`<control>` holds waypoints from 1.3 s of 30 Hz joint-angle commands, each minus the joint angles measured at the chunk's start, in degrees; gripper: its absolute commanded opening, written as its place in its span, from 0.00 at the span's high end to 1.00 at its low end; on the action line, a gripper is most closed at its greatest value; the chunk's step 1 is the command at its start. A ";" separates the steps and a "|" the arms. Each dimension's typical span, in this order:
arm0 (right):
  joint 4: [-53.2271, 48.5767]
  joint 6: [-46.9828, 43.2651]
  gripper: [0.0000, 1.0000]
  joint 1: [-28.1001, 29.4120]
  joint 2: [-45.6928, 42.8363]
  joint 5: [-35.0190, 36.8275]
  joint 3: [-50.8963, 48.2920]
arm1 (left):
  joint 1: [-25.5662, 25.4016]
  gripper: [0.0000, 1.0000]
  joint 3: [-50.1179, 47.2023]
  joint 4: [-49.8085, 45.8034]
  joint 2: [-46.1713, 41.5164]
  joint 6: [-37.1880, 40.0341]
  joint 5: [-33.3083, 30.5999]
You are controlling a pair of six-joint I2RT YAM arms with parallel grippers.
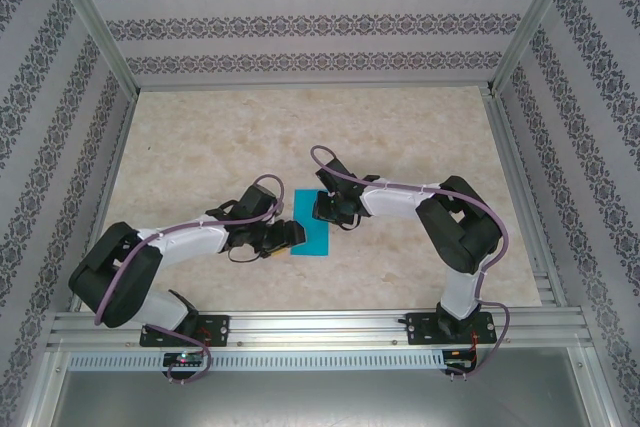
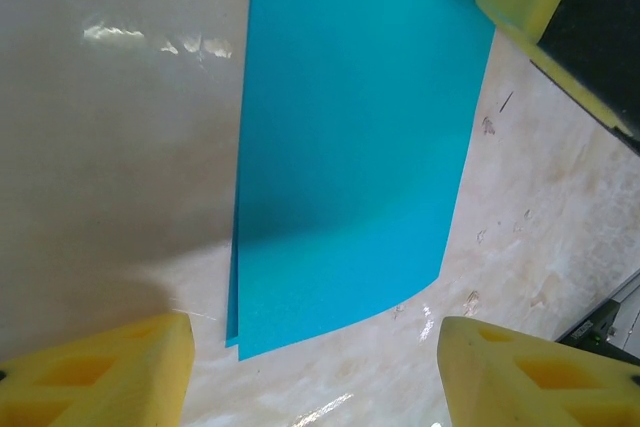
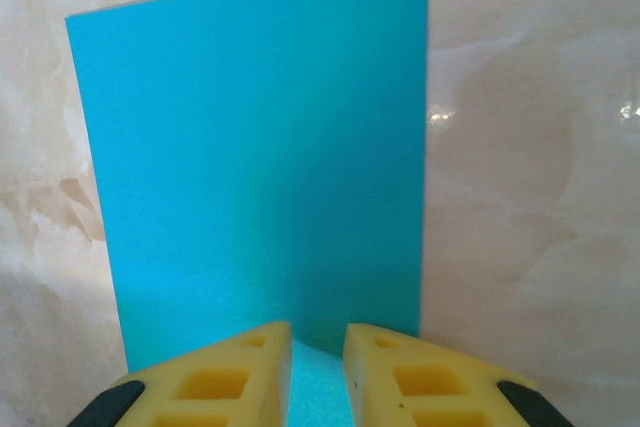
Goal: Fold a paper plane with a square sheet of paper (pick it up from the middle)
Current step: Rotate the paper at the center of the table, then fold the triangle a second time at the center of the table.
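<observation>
At the middle of the pale marbled table (image 1: 400, 147), the thin teal-blue square sheet of paper (image 1: 312, 225) lies folded in half. The left gripper (image 2: 315, 335) hovers wide open and empty. The right gripper (image 3: 318, 342) is nearly closed at the paper's edge; I cannot tell if it grips. Nose and wing folds remain.
</observation>
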 commanded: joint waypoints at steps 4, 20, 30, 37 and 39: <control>0.65 1.52 0.77 -0.84 3.49 0.17 -2.41 | -1.95 0.32 0.83 2.22 1.65 -1.02 1.15; 1.12 1.65 0.77 -0.82 4.02 -0.33 -2.89 | -3.28 0.40 1.34 4.67 1.73 -1.28 2.37; 1.60 1.59 0.78 -0.72 3.93 -0.90 -3.64 | -3.30 0.40 0.96 6.89 1.76 -1.74 0.91; 2.19 1.47 0.78 -0.81 3.32 -2.26 -4.45 | -3.33 0.41 2.16 11.50 3.30 -1.07 1.55; 2.27 1.39 0.78 -0.77 2.98 -2.77 -4.68 | -3.28 0.41 3.03 11.53 3.76 -0.59 1.16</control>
